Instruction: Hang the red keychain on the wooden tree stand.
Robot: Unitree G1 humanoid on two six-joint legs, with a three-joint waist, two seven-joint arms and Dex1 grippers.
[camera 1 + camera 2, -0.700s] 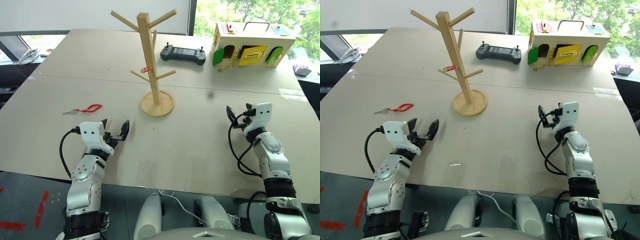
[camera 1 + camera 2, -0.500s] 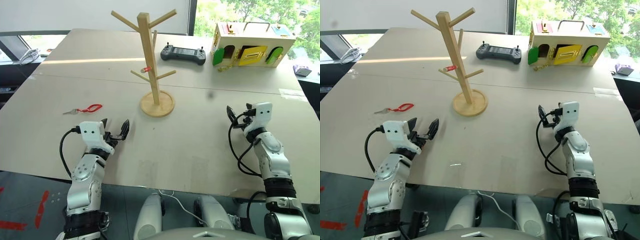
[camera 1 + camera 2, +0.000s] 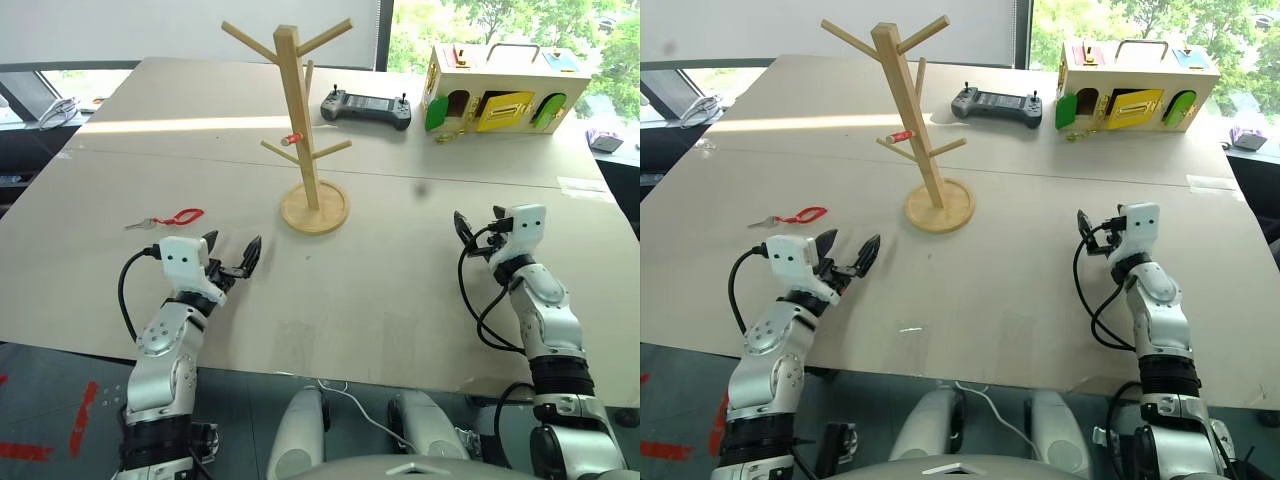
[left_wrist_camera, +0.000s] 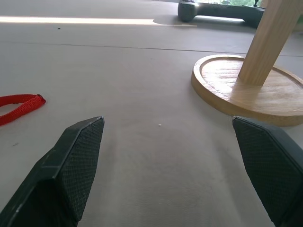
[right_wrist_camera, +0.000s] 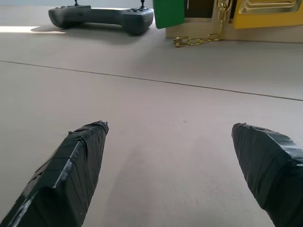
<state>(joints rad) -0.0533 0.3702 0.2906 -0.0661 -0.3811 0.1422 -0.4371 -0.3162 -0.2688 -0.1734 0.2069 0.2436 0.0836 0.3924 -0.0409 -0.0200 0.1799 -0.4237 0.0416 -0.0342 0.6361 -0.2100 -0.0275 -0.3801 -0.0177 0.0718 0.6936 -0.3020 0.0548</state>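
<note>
The red keychain (image 3: 181, 216), a thin red loop with a small silver key, lies flat on the table at the left. In the left wrist view its red loop (image 4: 18, 104) shows just off one side. My left gripper (image 3: 232, 252) hovers low over the table, a short way nearer me and to the right of the keychain, open and empty. The wooden tree stand (image 3: 301, 120) rises upright at mid-table on its round base (image 4: 246, 90), beyond and to the right of that gripper. My right gripper (image 3: 477, 226) is open and empty at the right, its fingers (image 5: 78, 161) spread wide.
A tiny red-and-silver stub (image 3: 291, 139) sits on a lower peg of the stand. A black handheld controller (image 3: 366, 108) and a colourful wooden box (image 3: 505, 90) stand at the back right. The table's near edge (image 3: 300, 370) runs under my forearms.
My left gripper has edged slightly farther onto the table, still open. The right arm, keychain and stand have not moved.
</note>
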